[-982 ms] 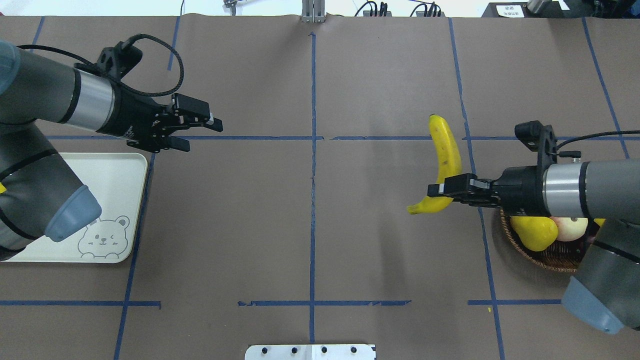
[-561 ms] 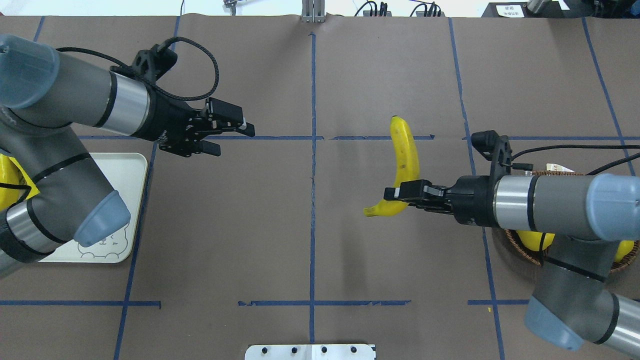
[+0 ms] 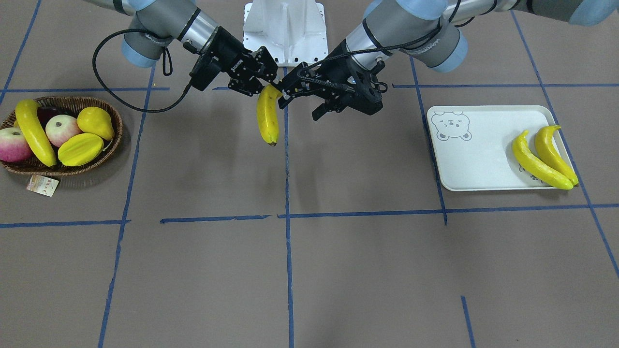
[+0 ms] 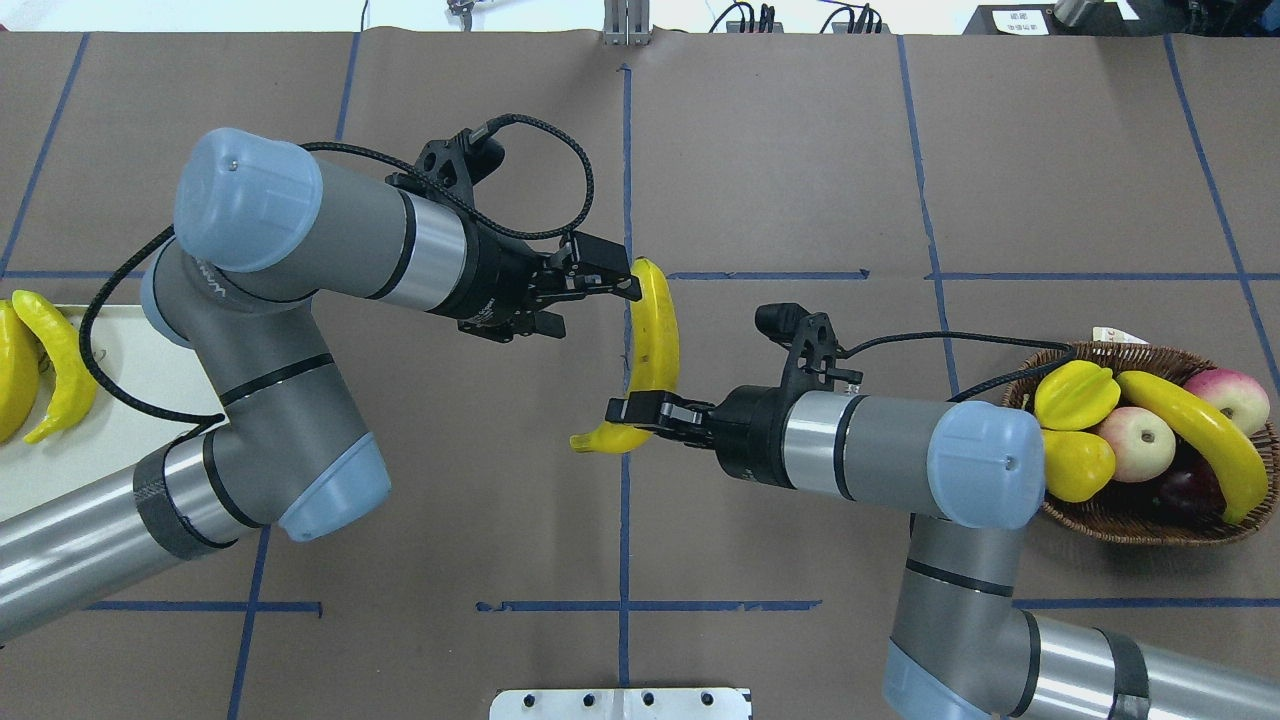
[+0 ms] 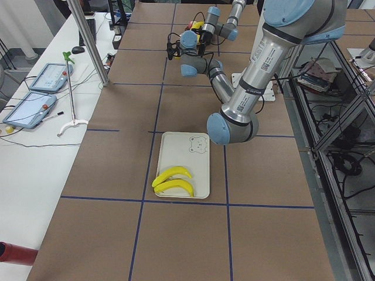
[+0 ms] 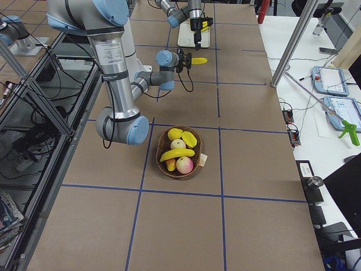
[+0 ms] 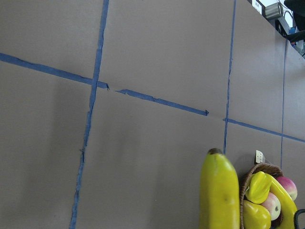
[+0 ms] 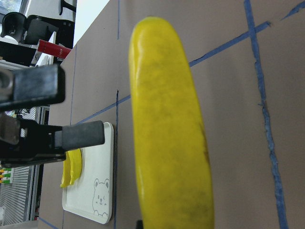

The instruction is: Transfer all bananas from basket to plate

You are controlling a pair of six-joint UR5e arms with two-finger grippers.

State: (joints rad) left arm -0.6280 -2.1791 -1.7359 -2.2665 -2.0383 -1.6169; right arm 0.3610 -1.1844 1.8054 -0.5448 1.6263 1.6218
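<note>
My right gripper [image 4: 640, 410] is shut on the stem end of a yellow banana [image 4: 655, 330], held in the air over the table's centre line. My left gripper [image 4: 598, 308] is open, its fingers [image 8: 81, 136] just beside the banana's [image 3: 267, 116] free end and not around it. The wicker basket [image 4: 1150, 522] at the far right holds one more banana [image 4: 1190, 435]. Two bananas [image 3: 539, 162] lie side by side on the bear-print plate [image 3: 474, 159], at its end away from the bear's face.
The basket [image 3: 63, 169] also holds a yellow pear [image 3: 95, 122], a ridged yellow fruit [image 3: 80, 147] and two apples [image 3: 62, 129]. A paper tag [image 3: 42, 185] hangs from its rim. Blue tape lines cross the brown table cover. The robot's white base plate [image 3: 285, 29] stands behind the grippers.
The right gripper has carried the banana leftwards from near the basket to the table's centre. The left arm has swung right from the plate to meet it, gripper still open.
</note>
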